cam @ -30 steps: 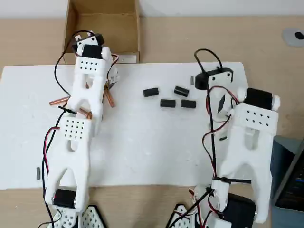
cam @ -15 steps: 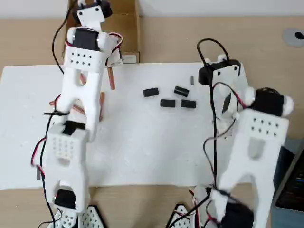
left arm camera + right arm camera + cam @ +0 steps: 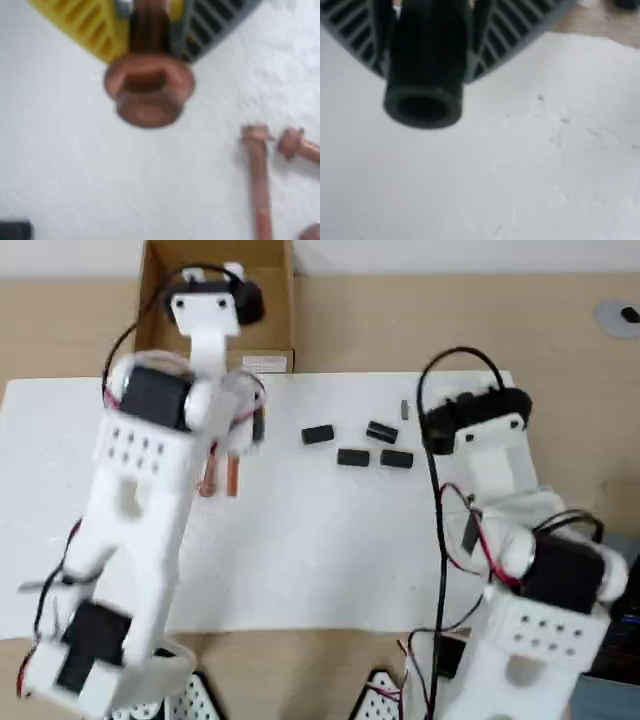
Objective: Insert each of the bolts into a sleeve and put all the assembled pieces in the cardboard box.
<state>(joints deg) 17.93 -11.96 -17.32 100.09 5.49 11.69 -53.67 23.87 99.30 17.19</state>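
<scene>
My left gripper (image 3: 150,20) is shut on a copper bolt (image 3: 148,90), its flanged head toward the camera, held above the white mat. Loose copper bolts (image 3: 258,175) lie on the mat beside it; from above these bolts (image 3: 220,476) show just under the left arm. My right gripper (image 3: 432,30) is shut on a black sleeve (image 3: 423,80), its open bore facing the camera. Several more black sleeves (image 3: 358,445) lie in a group at the mat's middle back. The cardboard box (image 3: 274,300) stands at the back left, behind the left arm.
The white foam mat (image 3: 320,550) covers most of the wooden table. The right arm (image 3: 500,500) stands over the mat's right side, with black cables looping above it. A dark device (image 3: 615,640) sits at the right edge.
Both arms have risen toward the camera. The left one lifted off the bolt pile with a bolt, and the right one drew back and up from the mat's right edge.
</scene>
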